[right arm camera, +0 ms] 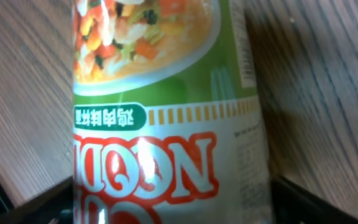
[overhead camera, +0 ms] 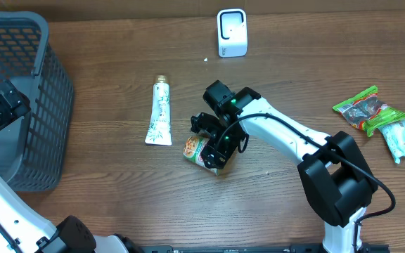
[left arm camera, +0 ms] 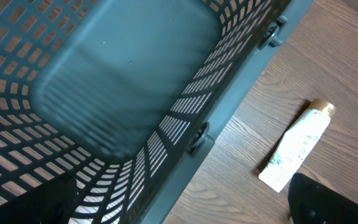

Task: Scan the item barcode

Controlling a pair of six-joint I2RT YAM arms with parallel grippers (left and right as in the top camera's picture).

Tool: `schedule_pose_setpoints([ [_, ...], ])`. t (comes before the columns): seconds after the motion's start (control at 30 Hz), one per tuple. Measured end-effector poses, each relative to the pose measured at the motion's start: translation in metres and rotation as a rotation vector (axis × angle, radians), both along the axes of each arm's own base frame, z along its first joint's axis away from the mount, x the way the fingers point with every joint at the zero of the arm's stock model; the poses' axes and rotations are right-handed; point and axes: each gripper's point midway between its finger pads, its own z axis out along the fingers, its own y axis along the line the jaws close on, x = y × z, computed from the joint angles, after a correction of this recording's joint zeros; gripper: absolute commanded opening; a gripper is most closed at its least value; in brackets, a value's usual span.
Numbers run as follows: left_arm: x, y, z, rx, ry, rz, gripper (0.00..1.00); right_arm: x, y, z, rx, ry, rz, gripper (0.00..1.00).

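Wood-grain table [overhead camera: 294,63], and near the middle of it a noodle cup [overhead camera: 201,150] lies on its side. That is the thing to be scanned. The right gripper [overhead camera: 215,143] hangs directly over it, its fingers straddling the cup. In the wrist view the cup's printed wall fills the picture, with a dark finger [right arm camera: 319,199] low on either side. The jaws stand wide around the cup, but I cannot tell whether the pads are pressing it yet.

To my eye this is the picking-up step, and nothing has been scanned so far. A small white box [overhead camera: 231,33], which I take for the scanner, stands at the far edge of the table, well apart from the cup. What looks like a barcode shows at the upper right edge of the face I can see.

The next move calls for a firm, centred squeeze on the round wall, since a cup lying on its side may roll out from between the fingers. After that the fingers soon open again, with the cup still near its place.

The left gripper [left arm camera: 179,208] hovers over the grey basket [overhead camera: 44,105] at the left, spread wide with nothing in it. A white tube [overhead camera: 159,111] lies just left of the cup, not touching it. Some green packets [overhead camera: 371,111] sit off to the right.
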Motion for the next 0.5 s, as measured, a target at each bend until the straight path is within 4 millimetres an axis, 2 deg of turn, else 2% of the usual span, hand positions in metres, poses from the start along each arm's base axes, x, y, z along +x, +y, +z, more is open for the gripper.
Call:
schedule_pose_setpoints([
  [0.17,0.000,0.000,0.000,0.000,0.000,0.000,1.00,0.005,0.005,0.001,0.020,-0.022,-0.002,0.69],
  [0.33,0.000,0.000,0.000,0.000,0.000,0.000,1.00,0.011,0.003,0.001,-0.005,-0.045,-0.027,0.70],
  [0.5,0.000,0.000,0.000,0.000,0.000,0.000,1.00,0.029,-0.005,0.004,-0.074,-0.123,-0.079,0.70],
])
